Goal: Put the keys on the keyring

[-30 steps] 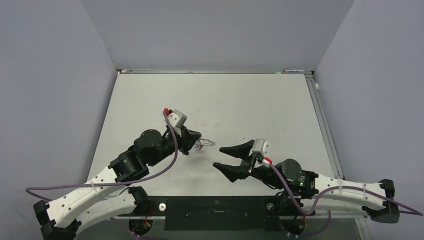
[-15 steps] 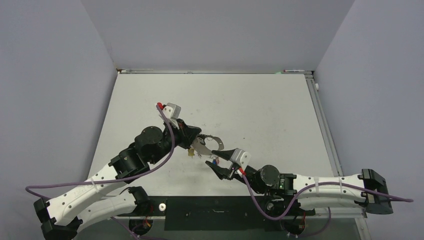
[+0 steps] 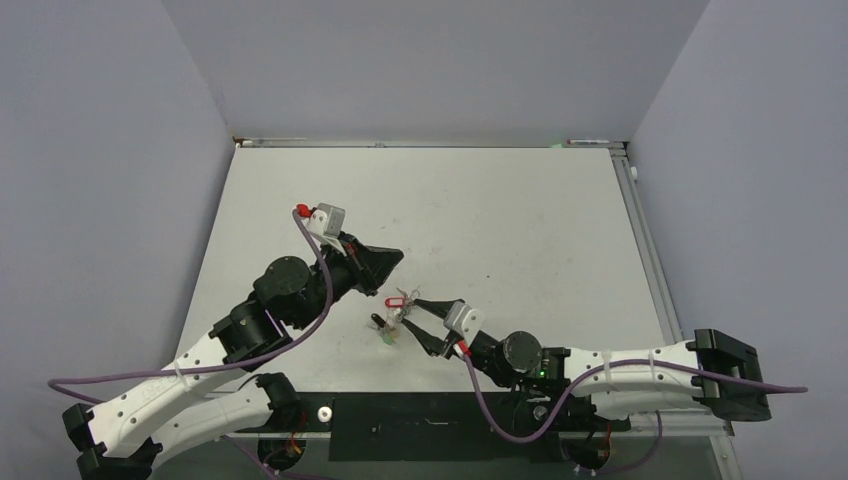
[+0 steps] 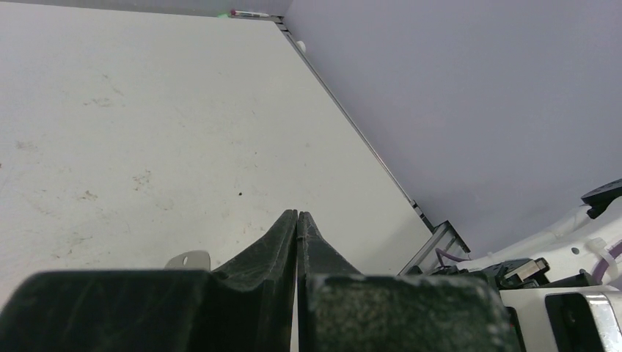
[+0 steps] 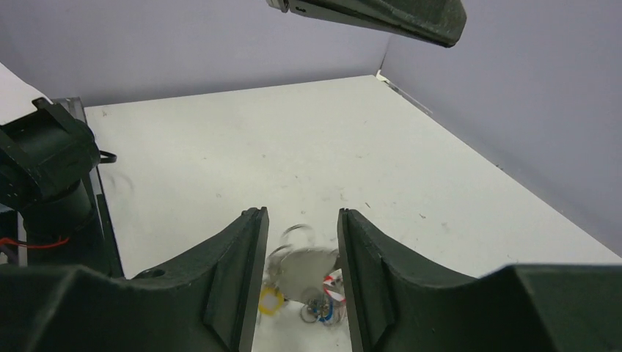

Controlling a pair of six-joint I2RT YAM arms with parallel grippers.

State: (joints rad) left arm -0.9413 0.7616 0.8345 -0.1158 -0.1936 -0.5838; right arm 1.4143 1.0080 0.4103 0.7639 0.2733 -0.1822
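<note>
The keys are in a bunch in the air, with a red head at the far end and a green one at the near end. In the right wrist view the bunch is blurred: a yellow head, a blue one, a red-and-white one and a silvery disc. A thin grey loop shows at its far end; I cannot tell whether it is the keyring. My right gripper is open with its fingers either side of the bunch. My left gripper is shut, empty and raised behind the bunch.
A silvery tab with a hole shows in the air beside my left fingers. The table has a raised rail along its right edge and grey walls on three sides.
My right arm has swung left and brought its open jaws around the bunch. My left gripper has drawn back and up away from the bunch, which is now lower in the air.
</note>
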